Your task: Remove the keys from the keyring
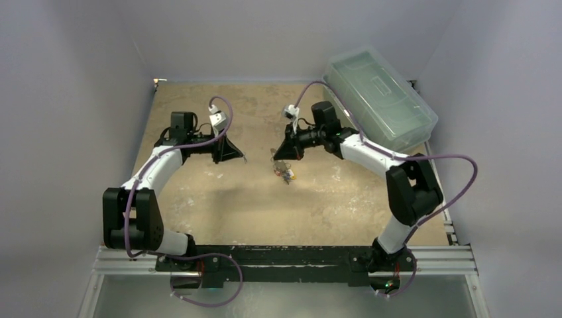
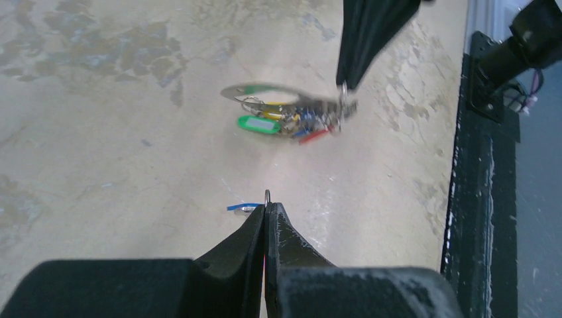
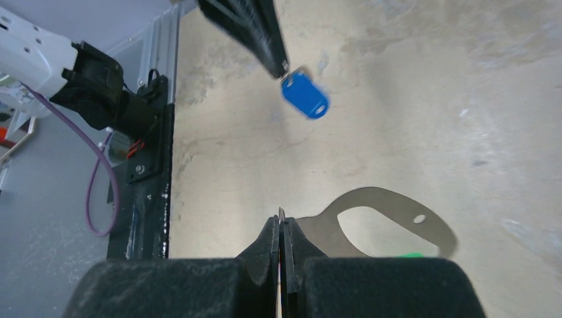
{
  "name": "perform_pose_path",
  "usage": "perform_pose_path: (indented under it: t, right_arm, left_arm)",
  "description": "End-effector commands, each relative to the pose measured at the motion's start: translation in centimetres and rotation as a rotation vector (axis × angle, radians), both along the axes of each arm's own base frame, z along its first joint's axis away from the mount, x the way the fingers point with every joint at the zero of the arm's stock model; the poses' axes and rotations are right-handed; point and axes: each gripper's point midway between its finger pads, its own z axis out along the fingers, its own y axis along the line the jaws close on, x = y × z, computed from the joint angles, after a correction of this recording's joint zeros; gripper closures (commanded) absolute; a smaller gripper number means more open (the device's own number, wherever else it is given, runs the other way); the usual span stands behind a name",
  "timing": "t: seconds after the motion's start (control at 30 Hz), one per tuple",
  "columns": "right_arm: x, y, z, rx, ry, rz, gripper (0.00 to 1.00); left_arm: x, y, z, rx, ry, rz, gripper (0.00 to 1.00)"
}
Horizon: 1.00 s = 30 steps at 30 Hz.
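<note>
My left gripper (image 1: 242, 159) (image 2: 266, 205) is shut on the small wire ring of one key with a blue tag (image 2: 242, 207) (image 3: 305, 95), held apart from the bunch. The other keys (image 2: 291, 123) (image 1: 285, 172), with green, red and orange tags, hang from the pale grey arched keyring (image 2: 262, 89) (image 3: 391, 211). My right gripper (image 1: 277, 154) (image 3: 281, 218) is shut at one end of the keyring, with a thin wire loop showing between its tips. It holds the keyring well above the table. The two grippers face each other, a short way apart.
A clear lidded plastic box (image 1: 381, 96) stands at the back right. The black base rail (image 1: 285, 255) (image 2: 480, 199) runs along the near edge. Grey walls close in the worn tan tabletop (image 1: 219, 205) on three sides.
</note>
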Motion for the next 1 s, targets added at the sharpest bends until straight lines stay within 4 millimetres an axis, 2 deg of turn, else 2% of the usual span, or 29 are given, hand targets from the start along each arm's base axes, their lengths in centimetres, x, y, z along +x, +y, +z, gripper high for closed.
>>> perform_pose_path:
  t: [0.0, 0.03, 0.17, 0.33, 0.37, 0.43, 0.57, 0.73, 0.8, 0.83, 0.97]
  right_arm:
    - [-0.3, 3.4, -2.3, -0.019, 0.01, 0.029, 1.0]
    - [-0.5, 3.9, -3.3, -0.03, 0.028, 0.035, 1.0]
    - [-0.7, 5.2, -5.0, -0.03, 0.069, 0.035, 1.0]
    - [-1.1, 5.8, -5.3, -0.026, 0.075, 0.04, 0.95]
    - [-1.1, 5.8, -5.3, -0.027, 0.078, 0.041, 0.9]
    - [-1.4, 5.8, -5.6, -0.039, 0.09, 0.046, 0.71]
    - [-2.2, 5.4, -5.4, -0.061, 0.091, 0.072, 0.45]
    - [-2.7, 3.9, -3.3, -0.079, 0.017, 0.067, 0.21]
    - [-2.7, 3.0, -2.4, -0.083, -0.007, 0.047, 0.05]
    - [-2.6, 2.4, -2.0, -0.084, -0.014, 0.035, 0.02]
    - [-2.1, 0.1, -2.1, -0.133, -0.019, -0.021, 0.01]
  left_arm:
    - [2.8, 1.4, 0.3, -0.003, -0.018, 0.119, 1.0]
    - [3.1, 1.6, 0.2, -0.002, -0.013, 0.135, 1.0]
    - [4.0, 2.9, -0.7, 0.016, 0.01, 0.196, 1.0]
    - [4.1, 3.2, -1.6, 0.03, 0.037, 0.218, 1.0]
    - [4.1, 3.2, -1.9, 0.033, 0.047, 0.222, 1.0]
    - [3.9, 3.3, -2.4, 0.04, 0.067, 0.225, 1.0]
    - [2.9, 3.7, -4.0, 0.096, 0.082, 0.2, 1.0]
    - [1.0, 5.1, -4.9, 0.227, 0.054, 0.174, 1.0]
    - [0.1, 5.6, -4.8, 0.27, 0.041, 0.171, 1.0]
    - [-0.2, 5.9, -4.7, 0.291, 0.026, 0.177, 1.0]
    - [-0.9, 7.4, -5.9, 0.392, 0.034, 0.212, 1.0]
